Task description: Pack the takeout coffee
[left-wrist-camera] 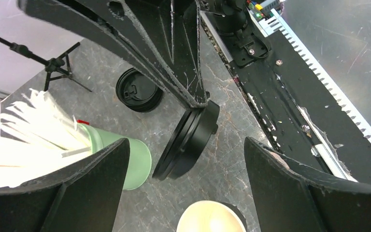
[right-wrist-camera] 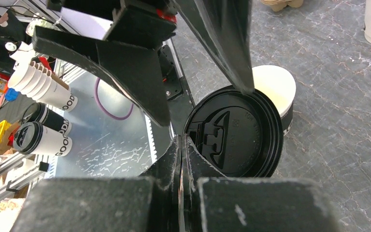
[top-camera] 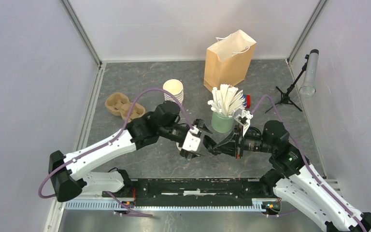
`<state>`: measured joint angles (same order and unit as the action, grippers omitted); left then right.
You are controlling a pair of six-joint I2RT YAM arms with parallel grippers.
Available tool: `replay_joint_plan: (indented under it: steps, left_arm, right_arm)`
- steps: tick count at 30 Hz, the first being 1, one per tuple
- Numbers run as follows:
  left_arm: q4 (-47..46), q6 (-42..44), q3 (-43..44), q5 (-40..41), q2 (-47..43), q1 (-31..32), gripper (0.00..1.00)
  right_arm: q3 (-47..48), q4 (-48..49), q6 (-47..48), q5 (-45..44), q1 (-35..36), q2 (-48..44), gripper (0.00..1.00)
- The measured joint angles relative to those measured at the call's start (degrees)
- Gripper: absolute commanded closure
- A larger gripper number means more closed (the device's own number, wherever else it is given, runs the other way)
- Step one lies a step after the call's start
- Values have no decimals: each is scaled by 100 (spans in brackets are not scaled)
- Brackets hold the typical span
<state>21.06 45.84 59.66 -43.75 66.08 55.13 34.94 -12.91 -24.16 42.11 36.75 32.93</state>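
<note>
Right gripper [right-wrist-camera: 181, 145]: jaws pinched shut on round black plastic lid [right-wrist-camera: 236, 133], held on edge. Left gripper [left-wrist-camera: 186, 142]: jaws wide, lid and open cream paper cup [left-wrist-camera: 211, 220] between them.

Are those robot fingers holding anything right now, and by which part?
The right fingers are shut on a black lid, pinching it by its rim. The left fingers stand open and hold nothing.

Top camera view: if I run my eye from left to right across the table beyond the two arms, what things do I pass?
In order: brown moulded-pulp cup carrier → stack of lidless cream paper cups → brown paper bag with white handles → small black tripod stand.
</note>
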Motion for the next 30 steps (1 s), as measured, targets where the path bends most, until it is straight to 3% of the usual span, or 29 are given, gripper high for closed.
replay_joint_plan:
  steps: [6, 24, 28, 30]
  left_arm:
    - [330, 289, 348, 280, 446, 295, 15]
    - [610, 345, 452, 586, 557, 389, 65]
    - [673, 234, 452, 623, 555, 415, 68]
    - [669, 111, 452, 636, 555, 415, 68]
  right_arm:
    - [50, -2, 22, 83, 0, -11, 100]
    - [72, 0, 151, 122, -4, -17, 100]
    - [72, 94, 144, 9, -7, -13, 100]
    - [72, 157, 136, -31, -7, -15, 94]
